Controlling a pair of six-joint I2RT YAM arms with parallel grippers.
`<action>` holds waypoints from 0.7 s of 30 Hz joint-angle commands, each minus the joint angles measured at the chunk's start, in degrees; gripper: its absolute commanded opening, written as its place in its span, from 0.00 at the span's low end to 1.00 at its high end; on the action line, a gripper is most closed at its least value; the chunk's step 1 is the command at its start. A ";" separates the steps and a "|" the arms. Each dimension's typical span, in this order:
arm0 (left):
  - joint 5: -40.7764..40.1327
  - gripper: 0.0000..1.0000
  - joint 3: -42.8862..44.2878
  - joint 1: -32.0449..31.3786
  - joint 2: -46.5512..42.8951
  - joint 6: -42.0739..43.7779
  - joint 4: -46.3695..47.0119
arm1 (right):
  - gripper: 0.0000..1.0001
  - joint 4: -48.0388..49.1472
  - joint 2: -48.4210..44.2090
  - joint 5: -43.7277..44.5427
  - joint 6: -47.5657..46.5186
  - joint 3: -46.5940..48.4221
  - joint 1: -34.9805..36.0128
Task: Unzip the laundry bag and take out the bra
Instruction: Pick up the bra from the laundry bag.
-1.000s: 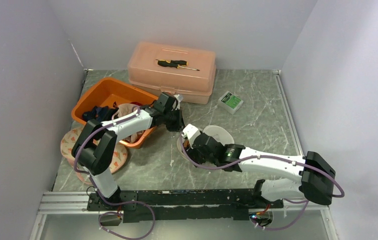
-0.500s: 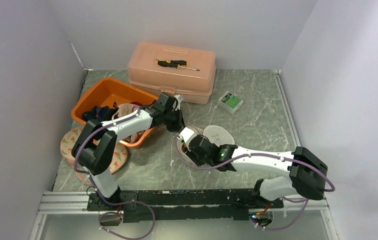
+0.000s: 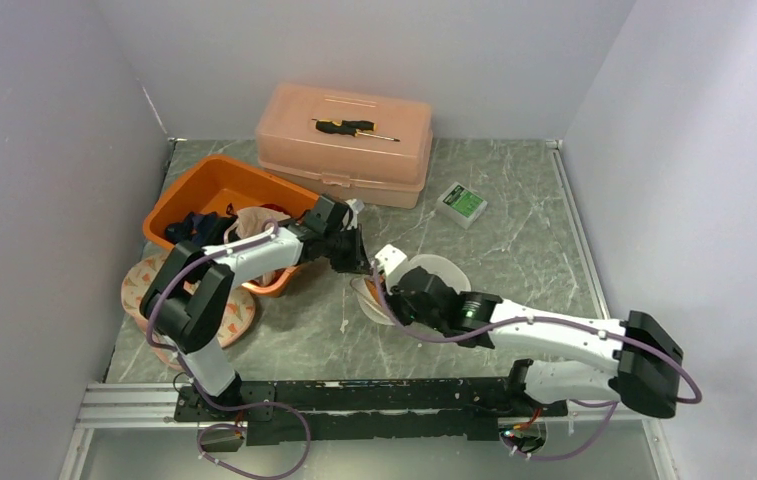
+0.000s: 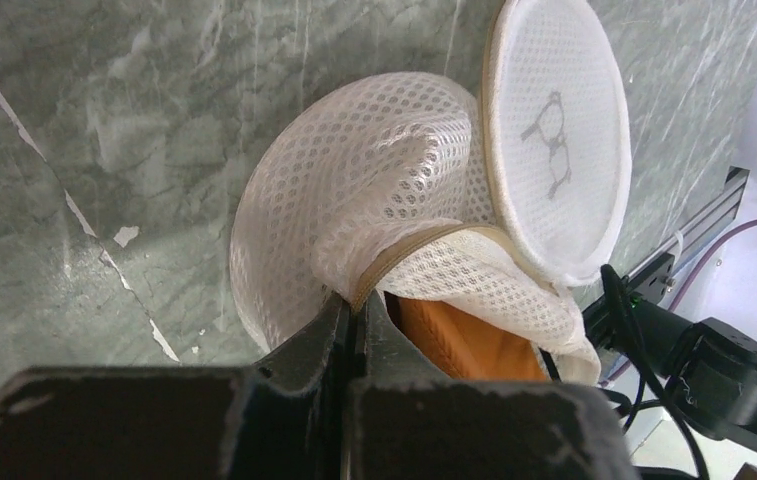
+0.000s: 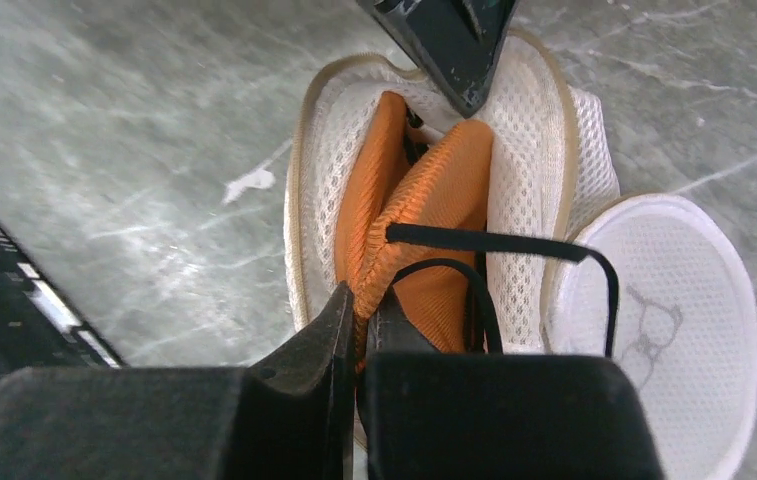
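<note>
Now your right gripper (image 5: 358,300) was pinched shut on the near edge of the orange bra (image 5: 434,180). A second earlier its jaws had stood wide, and half a second earlier they were partway in. Over that second the right arm (image 3: 554,330) also swung: its elbow went left, then back out to the right, while the gripper stayed over the bag (image 3: 439,268). Your left gripper (image 4: 354,305) had slid a little nearer along the table (image 3: 514,230) and kept its jaws clamped on the bag's tan rim, as before.

The bra lay folded inside the open bag, in the middle of the table. Its black strap (image 5: 494,243) looped across the mouth, and the bag's round flap (image 5: 674,300) lay flat beside it.

From above you could barely see the bra, since the right gripper covered most of the bag. In the left wrist view only a slice of orange showed under the mesh, and the fingers hid the exact spot where they met the rim. In the right wrist view the fingers hid how much fabric they held.
</note>
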 commanded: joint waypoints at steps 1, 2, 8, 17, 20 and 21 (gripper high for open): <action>0.80 0.03 -1.39 0.15 -4.17 -1.48 3.77 | 0.00 8.39 -7.19 -7.18 6.14 -3.33 -3.17; 0.51 0.03 -1.50 0.11 -4.37 -1.46 3.75 | 0.00 10.02 -8.57 -8.70 7.36 -4.22 -4.35; -0.28 0.03 -3.62 0.11 -6.56 -2.21 6.16 | 0.00 14.93 -17.15 -14.05 15.39 -9.50 -11.75; 0.28 0.03 -6.70 0.03 -8.07 -2.76 9.84 | 0.00 19.36 -25.45 -18.00 21.81 -11.88 -14.95; 0.35 0.03 -7.24 0.07 -8.27 -3.10 10.36 | 0.00 18.97 -26.86 -18.15 22.01 -10.69 -15.04; 0.17 0.03 -7.24 0.05 -8.56 -3.17 10.12 | 0.00 18.62 -27.25 -18.28 21.99 -10.21 -15.04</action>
